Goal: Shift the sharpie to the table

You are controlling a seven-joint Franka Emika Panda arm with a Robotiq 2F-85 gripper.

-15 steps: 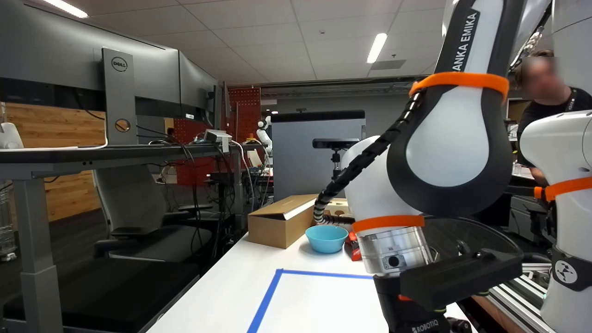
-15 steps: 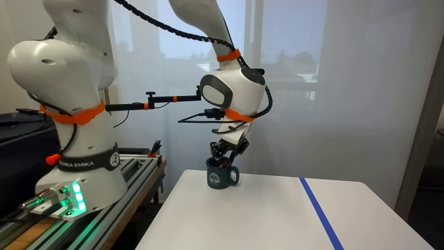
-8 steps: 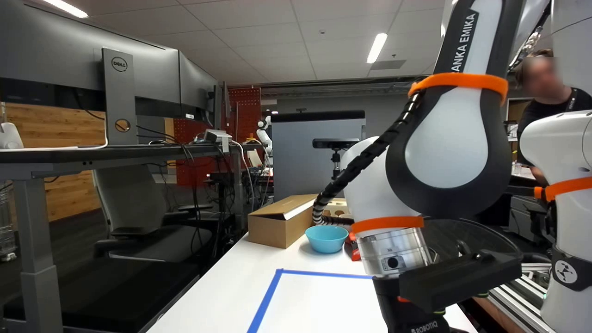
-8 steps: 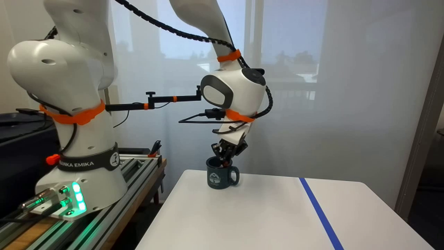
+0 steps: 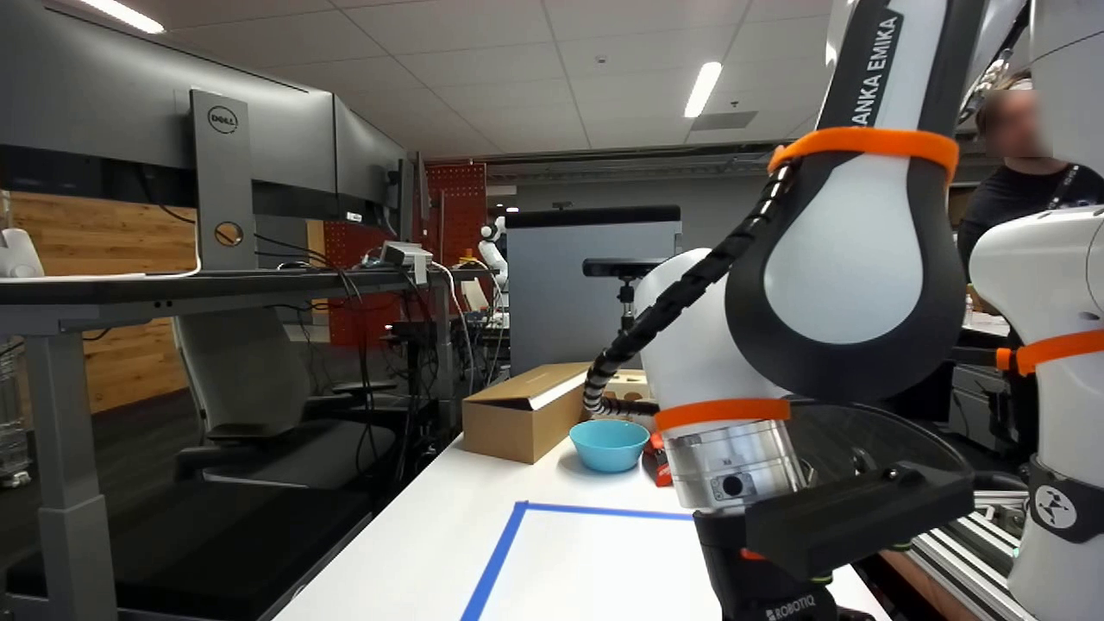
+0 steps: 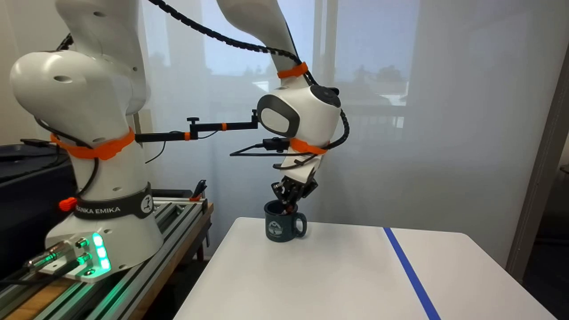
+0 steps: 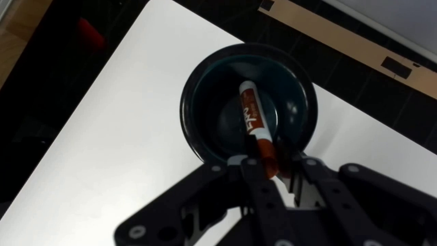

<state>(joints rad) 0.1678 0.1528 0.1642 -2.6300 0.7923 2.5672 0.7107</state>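
Observation:
The sharpie (image 7: pixel 252 107), white with an orange-red label and cap, leans inside a dark teal mug (image 6: pixel 279 230) in the wrist view, cap end up. The mug stands upright at a corner of the white table (image 6: pixel 342 271); its round rim (image 7: pixel 187 112) shows in the wrist view. My gripper (image 7: pixel 267 145) points down over the mug with its fingers on both sides of the sharpie's cap, closed on it. In an exterior view the gripper (image 6: pixel 290 206) has its tips at the mug's mouth. In an exterior view (image 5: pixel 789 604) the fingers are below the frame.
Blue tape (image 5: pixel 498 561) marks the table. A light blue bowl (image 5: pixel 609 446), a cardboard box (image 5: pixel 523 414) and a red item (image 5: pixel 662 466) stand at the table's far end. The mug's handle (image 6: pixel 302 225) points away from the robot base (image 6: pixel 106 240).
Between one second and half a second ago the gripper's fingers came together on the sharpie's cap. Since then the arm has risen very slightly. The mug has not moved.

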